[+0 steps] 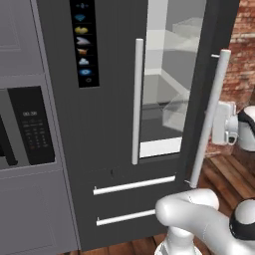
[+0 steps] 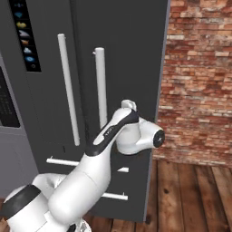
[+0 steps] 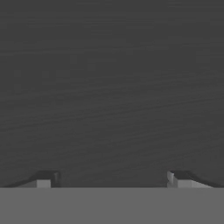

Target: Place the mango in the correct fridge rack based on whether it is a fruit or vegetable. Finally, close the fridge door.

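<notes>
The fridge door (image 1: 195, 107) stands ajar, its long white bar handle (image 1: 210, 119) on the outer face. Through the gap I see the fridge interior with a pale-edged glass fridge rack (image 1: 155, 73) and clear bins (image 1: 175, 110) on the door's inner face. The mango is out of view. My hand (image 1: 224, 124) sits against the door's outer face just right of the handle. In the hand view my gripper (image 3: 111, 179) is open, fingertips (image 3: 43, 181) wide apart with nothing between them, facing the dark grey door surface (image 3: 112, 87) very close up.
The left fridge door (image 1: 107, 99) with the icon strip (image 1: 83, 42) is shut. Two freezer drawers with white handles (image 1: 134, 185) lie below. A dark oven panel (image 1: 31, 124) is at left. A brick wall (image 2: 199, 81) and a wooden floor (image 2: 195, 190) are to the right.
</notes>
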You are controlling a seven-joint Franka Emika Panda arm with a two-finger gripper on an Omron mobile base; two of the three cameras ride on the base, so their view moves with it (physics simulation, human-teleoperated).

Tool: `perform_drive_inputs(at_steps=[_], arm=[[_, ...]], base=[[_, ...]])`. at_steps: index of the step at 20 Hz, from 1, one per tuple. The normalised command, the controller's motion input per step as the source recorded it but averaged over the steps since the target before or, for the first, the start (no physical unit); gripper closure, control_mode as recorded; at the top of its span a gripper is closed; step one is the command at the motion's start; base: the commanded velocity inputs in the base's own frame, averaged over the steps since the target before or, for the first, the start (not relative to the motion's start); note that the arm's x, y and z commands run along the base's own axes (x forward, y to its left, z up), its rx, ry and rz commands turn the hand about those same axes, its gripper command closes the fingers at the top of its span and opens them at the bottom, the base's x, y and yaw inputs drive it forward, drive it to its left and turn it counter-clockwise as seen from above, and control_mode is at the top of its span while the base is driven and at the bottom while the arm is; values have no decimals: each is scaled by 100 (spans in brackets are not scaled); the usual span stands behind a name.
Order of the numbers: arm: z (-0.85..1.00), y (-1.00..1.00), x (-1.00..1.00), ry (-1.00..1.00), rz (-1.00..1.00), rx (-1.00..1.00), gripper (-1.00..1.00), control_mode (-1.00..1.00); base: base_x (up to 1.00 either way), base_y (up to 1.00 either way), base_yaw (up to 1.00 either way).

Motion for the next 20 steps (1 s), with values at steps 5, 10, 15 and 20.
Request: perform_drive_inputs(at_steps=[5,10,15,20], arm=[[11,34,47,0,-23,-3,-100,-100],[14,3,38,2,-22,0,-100,-100],[10,0,42,6,-19,0,-100,-100],[12,0,49,10,-14,0,-100,-100]], base=[[0,0,0],[0,0,0],[0,0,0],[0,0,0]])
